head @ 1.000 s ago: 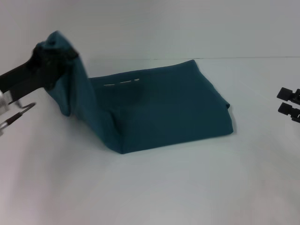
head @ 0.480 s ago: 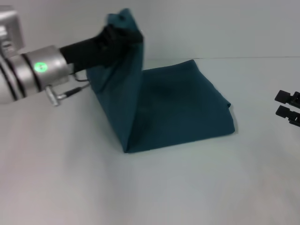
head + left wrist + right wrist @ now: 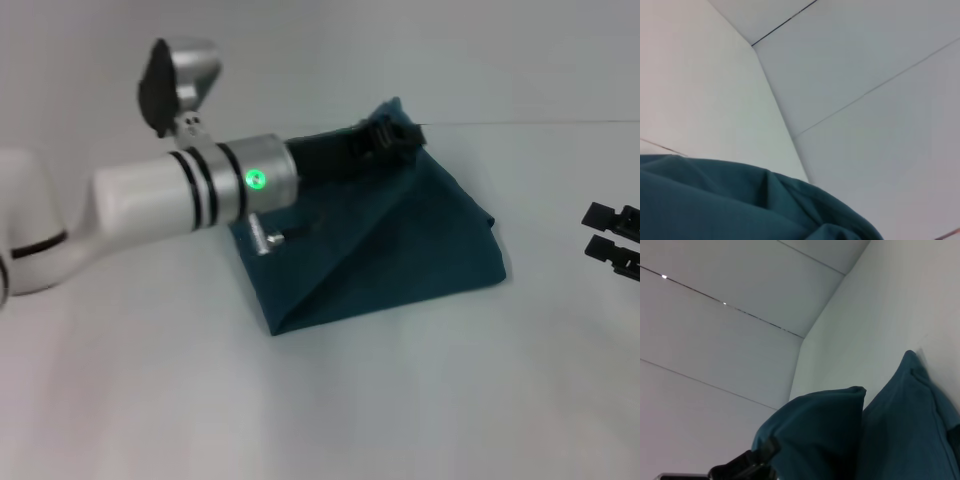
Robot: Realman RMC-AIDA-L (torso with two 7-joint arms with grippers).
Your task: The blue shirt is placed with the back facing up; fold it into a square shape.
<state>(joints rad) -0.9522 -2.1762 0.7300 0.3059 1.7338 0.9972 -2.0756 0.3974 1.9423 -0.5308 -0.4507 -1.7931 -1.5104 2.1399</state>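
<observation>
On the white counter (image 3: 330, 400) lies the shirt (image 3: 420, 250), half-folded, soft and floppy, best gripped at corners. Left gripper (image 3: 395, 135) has its fingers pinching a raised fold over it; right gripper (image 3: 612, 240) idles alongside, fingers spread.

From my right wrist camera I see the blue shirt (image 3: 900, 435) filling the near part of the picture in two masses: one humped fold with a squared corner, and just beside it a corner of the cloth lying flat on the counter. In front of the humped fold is my right gripper, dark and only partly in view; I cannot tell how its fingers stand. Behind the shirt stands a pale wall (image 3: 730, 340) crossed by thin seams, meeting the white counter at its edge.
</observation>
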